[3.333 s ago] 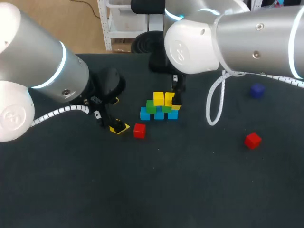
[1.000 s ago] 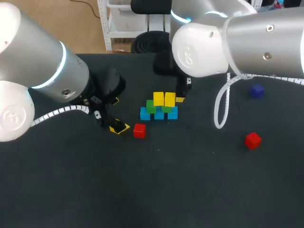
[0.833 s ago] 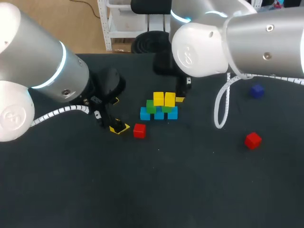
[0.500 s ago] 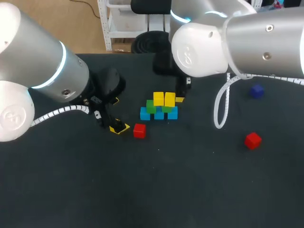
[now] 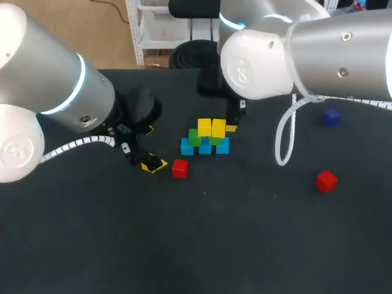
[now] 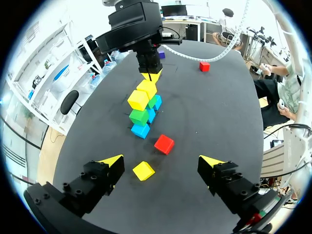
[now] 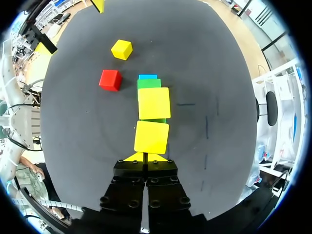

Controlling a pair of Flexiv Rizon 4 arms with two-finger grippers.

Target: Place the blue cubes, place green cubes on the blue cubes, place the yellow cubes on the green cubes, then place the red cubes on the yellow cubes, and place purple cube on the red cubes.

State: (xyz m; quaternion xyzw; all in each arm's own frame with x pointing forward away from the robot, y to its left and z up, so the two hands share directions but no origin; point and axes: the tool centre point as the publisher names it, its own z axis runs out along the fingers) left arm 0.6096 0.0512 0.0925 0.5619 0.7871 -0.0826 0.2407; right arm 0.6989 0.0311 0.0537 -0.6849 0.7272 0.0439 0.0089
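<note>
Plainly, the weak spot is the stack [image 5: 205,138], just above the middle of the head frame. It has blue cubes [image 5: 187,147] on the worktop [image 5: 245,239], green cubes [image 5: 195,137] over them and two yellow cubes [image 5: 204,127] on top. The right jaws are pinched together on nothing, just beside the end yellow cube [image 7: 151,137]; whether they touch it I cannot tell. A drift along the row would likely shove that cube off its green seat, perhaps carrying its neighbour too.

The left jaws stand wide, left of centre in the head frame. The loose yellow cube [image 6: 144,170] lies on the worktop between them, and the near red cube [image 6: 164,144] is just ahead. The yellow one sits corner-on to the fingers, so closing on it would probably catch its edges and spin it or squirt it into the red one.

The stack's long axis runs across the head frame, left to right; from the right wrist it points straight away from the jaws. The far red cube [image 5: 326,180] and purple cube [image 5: 331,117] lie well apart, at right.
</note>
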